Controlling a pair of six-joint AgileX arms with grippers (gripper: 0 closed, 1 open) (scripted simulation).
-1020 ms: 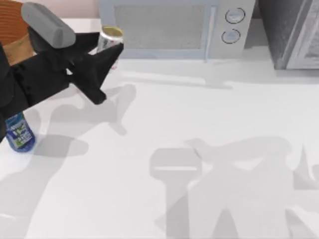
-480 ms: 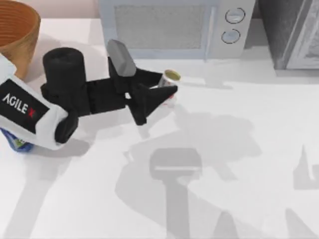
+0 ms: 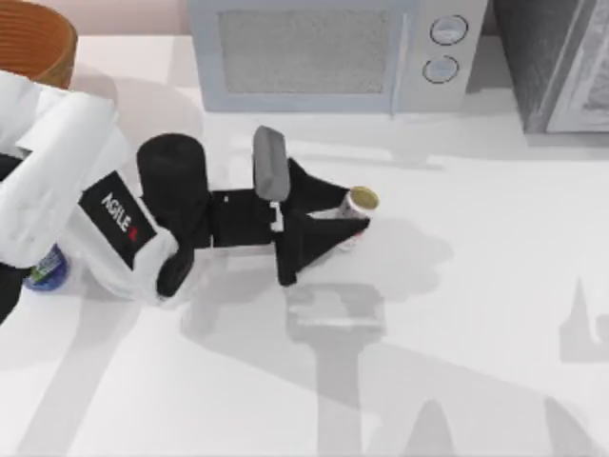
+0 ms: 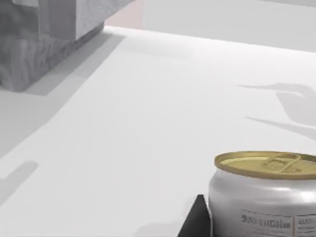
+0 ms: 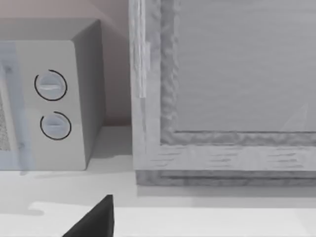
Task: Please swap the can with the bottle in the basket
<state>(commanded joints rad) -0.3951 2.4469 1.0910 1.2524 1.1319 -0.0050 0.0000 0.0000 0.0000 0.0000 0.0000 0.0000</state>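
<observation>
My left gripper (image 3: 354,221) reaches across the middle of the table and is shut on the can (image 3: 361,205). The can stays upright, its gold top showing. In the left wrist view the can (image 4: 266,197) has a silver-white side with small print and sits against a dark finger (image 4: 195,224). I cannot tell whether the can touches the table. The bottle (image 3: 46,269) stands at the left edge, mostly hidden under my left arm. The orange-brown basket (image 3: 38,52) sits at the back left corner, its inside out of view. My right gripper (image 5: 94,224) shows as a dark tip.
A grey microwave (image 3: 324,52) with two round knobs (image 5: 52,106) stands along the back edge. A grey cabinet (image 3: 557,62) fills the back right corner. Arm shadows fall on the white table (image 3: 476,314) at the front and right.
My left arm has carried the can from the back left, near the basket and microwave, rightward and forward to the table's middle. The bottle has not moved.
</observation>
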